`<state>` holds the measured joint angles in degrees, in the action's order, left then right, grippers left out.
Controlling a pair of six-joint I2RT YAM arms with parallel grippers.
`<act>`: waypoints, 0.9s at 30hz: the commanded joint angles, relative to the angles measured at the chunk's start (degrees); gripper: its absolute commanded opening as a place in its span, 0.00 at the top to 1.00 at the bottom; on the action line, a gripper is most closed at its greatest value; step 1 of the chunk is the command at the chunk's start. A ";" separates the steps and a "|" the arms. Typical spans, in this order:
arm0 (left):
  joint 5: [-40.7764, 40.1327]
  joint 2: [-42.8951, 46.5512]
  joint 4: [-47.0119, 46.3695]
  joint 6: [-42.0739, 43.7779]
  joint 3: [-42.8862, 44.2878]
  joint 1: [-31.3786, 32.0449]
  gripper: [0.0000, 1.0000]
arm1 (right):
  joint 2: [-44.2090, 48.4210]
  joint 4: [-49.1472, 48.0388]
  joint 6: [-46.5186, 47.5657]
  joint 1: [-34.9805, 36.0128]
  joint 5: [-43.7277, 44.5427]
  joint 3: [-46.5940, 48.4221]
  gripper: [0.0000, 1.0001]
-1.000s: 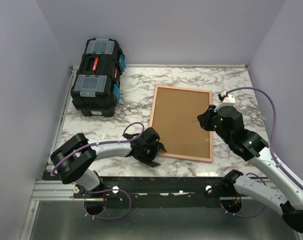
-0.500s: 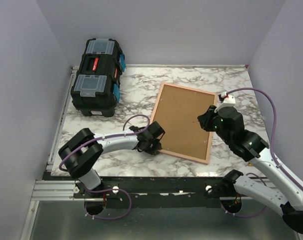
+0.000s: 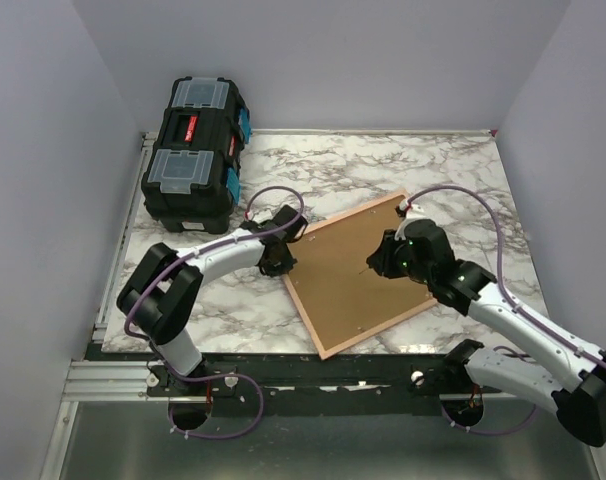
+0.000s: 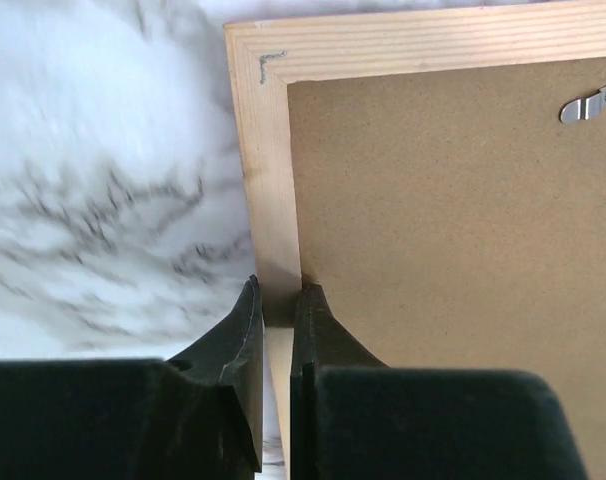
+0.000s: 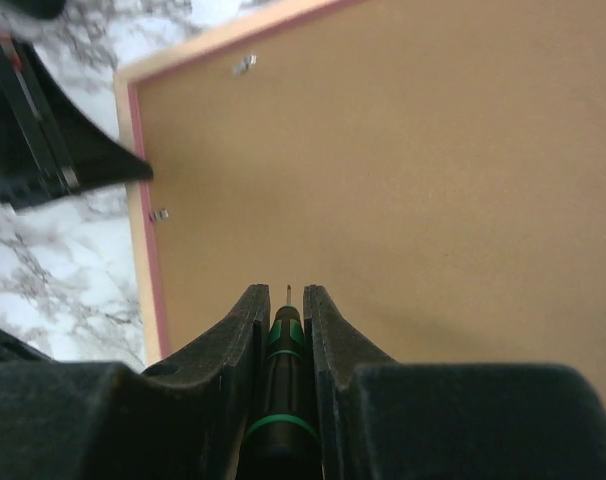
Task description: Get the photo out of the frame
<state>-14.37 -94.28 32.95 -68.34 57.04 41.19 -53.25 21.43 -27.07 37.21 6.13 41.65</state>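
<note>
Readable text: none in any view.
Toolbox (image 3: pixel 188 170): a red patch (image 3: pixel 191 128) sits on its lid, perhaps a label, but it is too small to make out any letters.
Frame (image 3: pixel 333 290): its brown back shows only board and small metal clips, even close up in both wrist views.
Screwdriver (image 5: pixel 281 340): green bands ring the dark handle, and no lettering can be made out on it.
</note>
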 commanded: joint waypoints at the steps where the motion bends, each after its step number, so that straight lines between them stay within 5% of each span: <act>1: 6.77 -2.18 -3.75 24.33 3.77 -6.25 1.00 | -4.68 -9.94 -1.08 0.91 -7.85 -2.99 0.99; 15: 22.62 -15.39 -2.75 39.66 22.00 -14.93 1.00 | -25.52 -26.74 -1.53 4.77 -7.06 3.78 0.99; 27: 33.12 -20.89 -0.89 38.94 26.64 -17.90 1.00 | -44.42 -36.02 -6.63 4.71 -5.01 17.12 0.99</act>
<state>10.63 -113.23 31.46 -30.24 80.03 23.79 -91.98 -9.72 -31.68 41.74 1.13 53.82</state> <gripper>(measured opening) 0.099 0.228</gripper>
